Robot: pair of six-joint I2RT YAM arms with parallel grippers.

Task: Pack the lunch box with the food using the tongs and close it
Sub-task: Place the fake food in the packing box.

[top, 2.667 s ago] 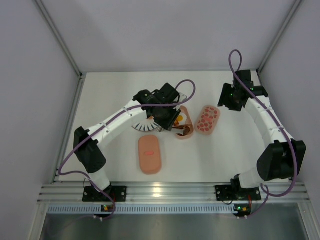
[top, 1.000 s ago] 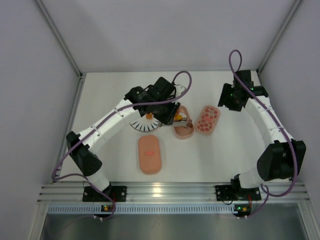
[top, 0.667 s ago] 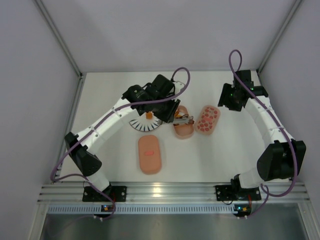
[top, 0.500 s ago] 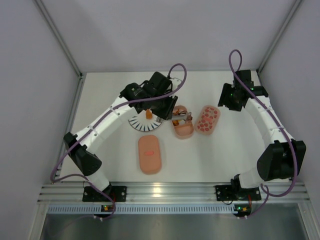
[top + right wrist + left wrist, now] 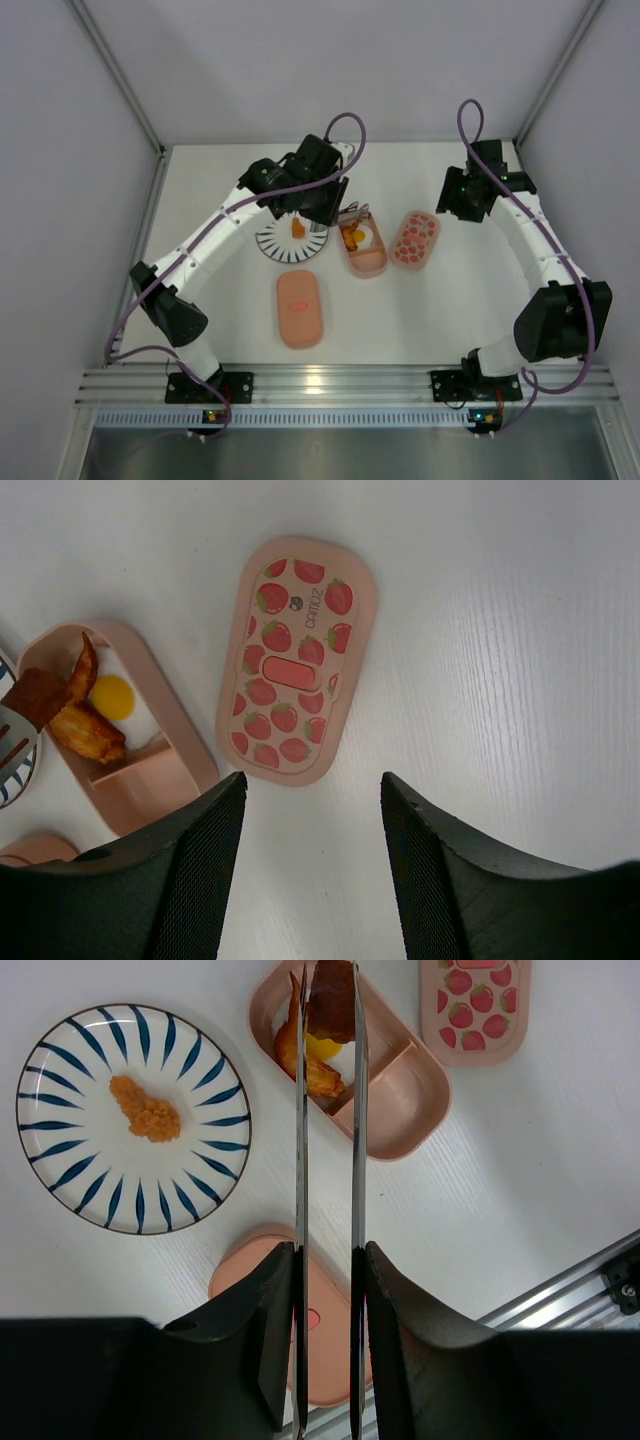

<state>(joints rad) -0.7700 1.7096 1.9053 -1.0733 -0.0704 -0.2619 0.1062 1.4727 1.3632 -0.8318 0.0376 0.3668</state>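
Note:
My left gripper (image 5: 325,200) (image 5: 328,1252) is shut on the silvery tongs (image 5: 350,214) (image 5: 302,1140), whose arms reach out over the open pink lunch box tray (image 5: 377,266) (image 5: 402,1105) (image 5: 150,778). A dark brown piece (image 5: 333,998) (image 5: 36,694) sits between the tong tips at the tray's end. Orange pieces (image 5: 305,1068) and a yellow one (image 5: 111,695) lie in the same compartment. One orange piece (image 5: 297,229) (image 5: 146,1109) remains on the striped plate (image 5: 272,243) (image 5: 80,1182). My right gripper (image 5: 452,203) (image 5: 312,792) hangs open beside the strawberry lid (image 5: 415,238) (image 5: 296,660).
The pink lid with the red mark (image 5: 299,308) (image 5: 240,1263) lies near the front of the table, below the plate. White walls close the table on three sides. An aluminium rail (image 5: 330,382) runs along the near edge.
My left arm has drawn back toward the far left and turned its wrist. The tong tips have shifted from the tray's middle to its far end. The right arm is still.

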